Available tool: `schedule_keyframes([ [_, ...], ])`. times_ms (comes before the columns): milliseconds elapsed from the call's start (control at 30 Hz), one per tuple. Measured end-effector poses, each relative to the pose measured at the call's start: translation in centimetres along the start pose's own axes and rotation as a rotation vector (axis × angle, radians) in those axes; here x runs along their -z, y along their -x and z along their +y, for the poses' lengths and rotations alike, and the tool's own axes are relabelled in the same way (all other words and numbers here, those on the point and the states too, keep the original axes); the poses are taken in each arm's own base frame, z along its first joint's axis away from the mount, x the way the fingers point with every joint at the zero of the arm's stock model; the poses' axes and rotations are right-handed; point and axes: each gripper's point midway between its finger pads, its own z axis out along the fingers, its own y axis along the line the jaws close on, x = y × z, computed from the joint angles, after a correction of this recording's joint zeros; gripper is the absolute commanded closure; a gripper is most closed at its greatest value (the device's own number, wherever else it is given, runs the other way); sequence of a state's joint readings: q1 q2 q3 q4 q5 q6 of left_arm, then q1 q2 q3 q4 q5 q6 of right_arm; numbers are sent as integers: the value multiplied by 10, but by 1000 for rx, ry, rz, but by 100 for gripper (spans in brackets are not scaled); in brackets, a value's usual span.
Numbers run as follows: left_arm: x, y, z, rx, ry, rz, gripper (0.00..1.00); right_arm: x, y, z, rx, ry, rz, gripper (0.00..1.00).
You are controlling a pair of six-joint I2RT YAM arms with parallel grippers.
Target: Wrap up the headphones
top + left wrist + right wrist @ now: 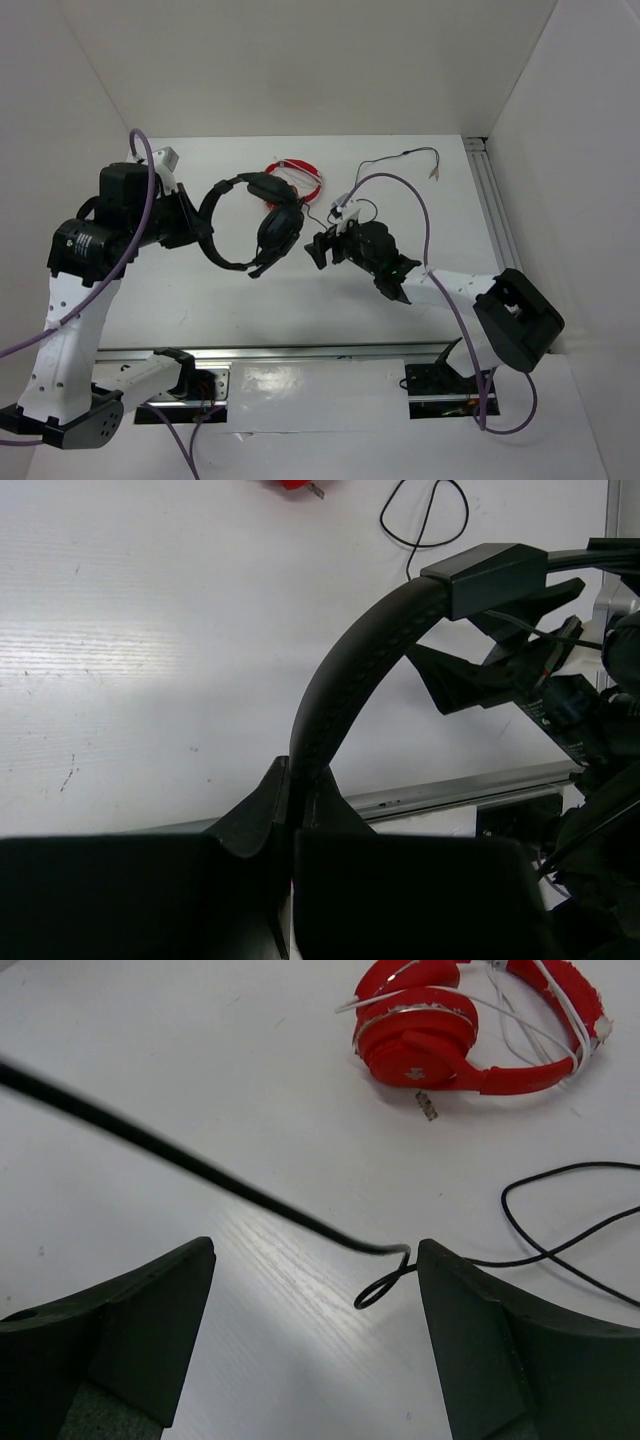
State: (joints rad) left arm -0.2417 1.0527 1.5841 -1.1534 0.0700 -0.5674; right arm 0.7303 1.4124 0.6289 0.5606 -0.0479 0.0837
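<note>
Left end effector [297,780]: clamped on headphones [278,228] headband
Right end effector [315,1252]: fingers apart, straddling cable [200,1165]
Cable: loops on counter [150,1060] beside red headphones [420,1035]

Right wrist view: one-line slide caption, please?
Open right hand frames the black cable; red headphones lie beyond on the white table.

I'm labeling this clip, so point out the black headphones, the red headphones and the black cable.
black headphones [280,228]: top view, on the earcup.
red headphones [415,1035]: right wrist view, on the earcup.
cable [200,1167]: right wrist view, on the taut stretch.
</note>
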Motion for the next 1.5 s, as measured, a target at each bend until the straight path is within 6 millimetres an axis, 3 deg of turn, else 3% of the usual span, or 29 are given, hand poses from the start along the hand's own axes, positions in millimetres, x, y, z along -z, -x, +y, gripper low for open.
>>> schedule_keyframes([
  [100,3,0,-1,-14,-8,0,100,-7,8,-2,4,-13,-22,14],
  [233,6,-1,0,-18,-11,-2,100,-15,23,-5,17,-29,-65,38],
  [300,8,-2,0,-18,-11,-3,100,-17,29,-5,26,-31,-87,67],
  [333,9,-2,0,-18,-11,-3,100,-18,32,-5,28,-29,-96,90],
  [367,9,-2,1,-18,-11,-4,100,-18,33,-5,36,-29,-100,100],
  [500,10,-2,5,-28,6,-18,100,-15,35,-10,39,-61,-112,100],
  [633,-2,-14,15,-43,24,-1,100,19,54,-18,61,-145,-151,100],
  [733,-24,-38,24,-57,15,70,100,56,103,-16,81,-185,-257,100],
  [900,-62,-91,36,-88,13,248,100,107,211,-11,115,-241,-434,100],
  [1000,-71,-117,26,-144,-37,343,100,119,253,-14,141,-286,-466,100],
  [1067,-74,-131,10,-212,-86,386,100,115,265,-16,160,-307,-446,100],
  [1133,-74,-143,-5,-274,-129,412,100,102,268,-15,181,-311,-405,100],
  [1200,-74,-153,-15,-325,-153,425,100,86,258,-12,202,-304,-340,100],
  [1367,-79,-157,-13,-370,-105,419,100,55,215,5,250,-258,-185,100],
  [1500,-80,-164,-17,-399,-103,429,100,38,204,6,274,-263,-135,100],
])
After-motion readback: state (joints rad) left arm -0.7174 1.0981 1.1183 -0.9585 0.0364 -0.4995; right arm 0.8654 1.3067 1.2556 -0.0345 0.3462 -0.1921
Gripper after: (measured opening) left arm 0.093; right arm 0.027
